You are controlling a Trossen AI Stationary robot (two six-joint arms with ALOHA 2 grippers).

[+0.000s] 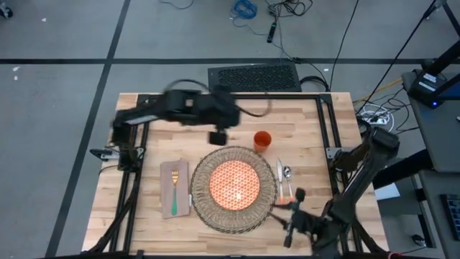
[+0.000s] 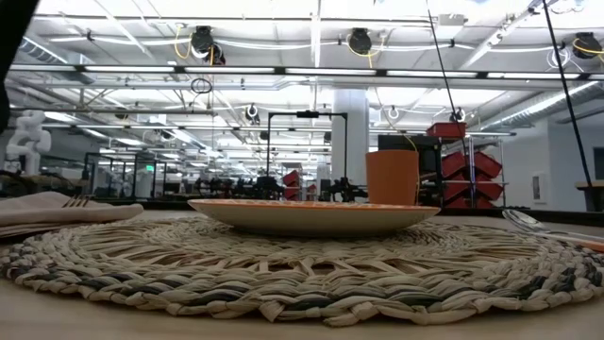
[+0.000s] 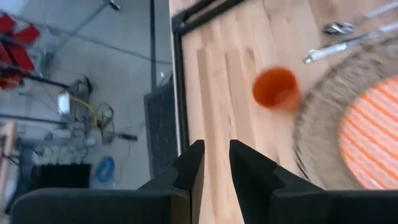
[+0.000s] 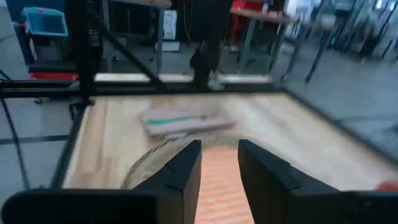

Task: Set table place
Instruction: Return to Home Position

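Note:
A round woven placemat (image 1: 233, 188) lies on the wooden table (image 1: 316, 129), with the orange-patterned plate (image 1: 234, 183) on its middle. The orange cup (image 1: 263, 141) stands upright just beyond the mat's far right rim. Left of the mat, a green-handled fork (image 1: 174, 193) lies on the beige napkin (image 1: 175, 188). On the mat's right lie the knife (image 1: 280, 178) and spoon (image 1: 287, 180). My left gripper (image 1: 217, 137) hovers above the table left of the cup, open with a narrow gap (image 3: 216, 149). At the mat's near right rim, my right gripper (image 1: 284, 210) points across the plate, open and empty (image 4: 219, 149).
A black frame (image 1: 327, 137) runs along the table's far and right sides. A dark grille (image 1: 254, 77) sits just beyond the far edge. Bare wood lies between the napkin and the far edge (image 1: 165, 137). Cables lie on the floor past the table (image 1: 244, 11).

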